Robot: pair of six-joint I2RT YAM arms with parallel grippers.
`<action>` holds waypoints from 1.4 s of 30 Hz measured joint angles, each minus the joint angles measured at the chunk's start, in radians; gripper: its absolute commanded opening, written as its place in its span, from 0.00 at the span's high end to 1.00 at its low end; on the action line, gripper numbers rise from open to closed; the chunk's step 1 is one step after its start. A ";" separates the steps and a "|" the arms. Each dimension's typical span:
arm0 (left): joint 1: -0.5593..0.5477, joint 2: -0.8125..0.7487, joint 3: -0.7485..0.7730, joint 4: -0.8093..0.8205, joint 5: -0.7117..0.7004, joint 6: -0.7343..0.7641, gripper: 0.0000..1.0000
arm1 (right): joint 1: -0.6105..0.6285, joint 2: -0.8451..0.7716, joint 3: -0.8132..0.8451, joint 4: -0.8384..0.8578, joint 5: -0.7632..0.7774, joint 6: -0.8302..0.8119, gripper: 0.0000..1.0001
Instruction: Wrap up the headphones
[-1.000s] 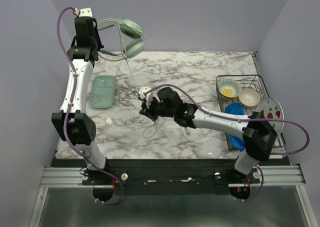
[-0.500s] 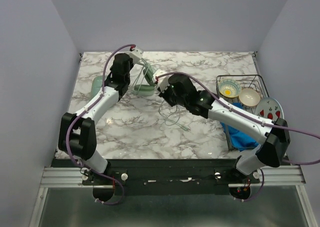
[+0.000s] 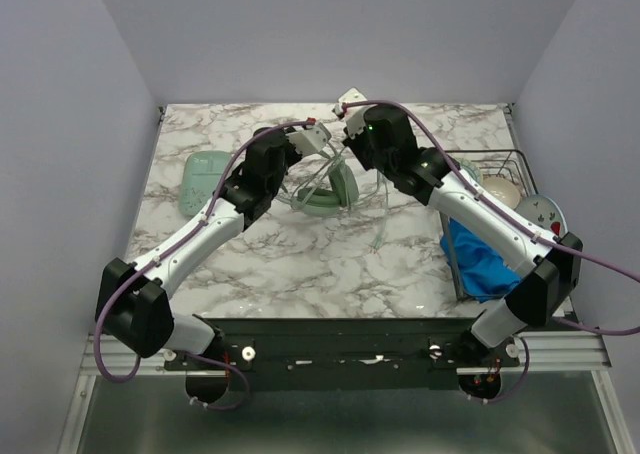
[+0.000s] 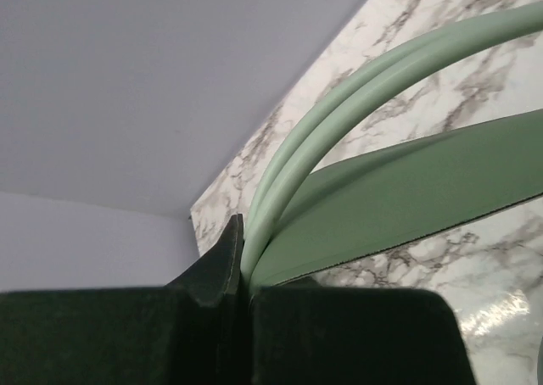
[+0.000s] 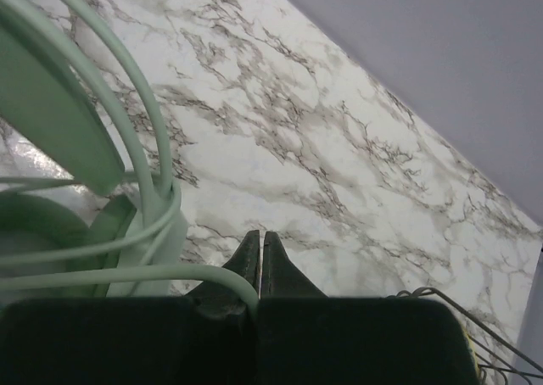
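The pale mint-green headphones [image 3: 328,188] hang over the middle back of the marble table, between both arms. My left gripper [image 3: 297,167] is shut on the arched headband [image 4: 339,147], which runs out from between its jaws [image 4: 242,241]. My right gripper [image 3: 352,156] is just right of the headphones and is shut on the thin matching cable [image 5: 127,275]. The cable enters its closed jaws [image 5: 261,245] from the left. Loops of cable lie round an ear cup [image 5: 34,232]. A loose length trails toward the front [image 3: 383,229].
A flat mint-green case [image 3: 203,181] lies at the left, beside the left forearm. A wire rack [image 3: 505,157] at the right holds a bowl [image 3: 503,191], with a blue cloth [image 3: 480,259] and a plate [image 3: 545,214] next to it.
The left gripper brought the headphones from high at the back-left corner down over the table's middle back. The right gripper moved from the centre toward the back, carrying the cable.
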 measured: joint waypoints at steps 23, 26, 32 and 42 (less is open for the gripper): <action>-0.015 -0.017 0.411 -0.711 0.403 -0.502 1.00 | -0.188 -0.084 -0.198 0.265 -0.479 0.040 0.51; -0.015 -0.019 0.473 -0.744 0.420 -0.530 1.00 | -0.193 -0.080 -0.233 0.317 -0.561 0.074 0.44; -0.015 -0.026 0.609 -0.794 0.432 -0.571 1.00 | -0.193 -0.004 -0.239 0.464 -0.718 0.179 0.34; -0.015 -0.035 0.781 -0.841 0.431 -0.620 1.00 | -0.193 0.118 -0.308 0.714 -0.904 0.402 0.31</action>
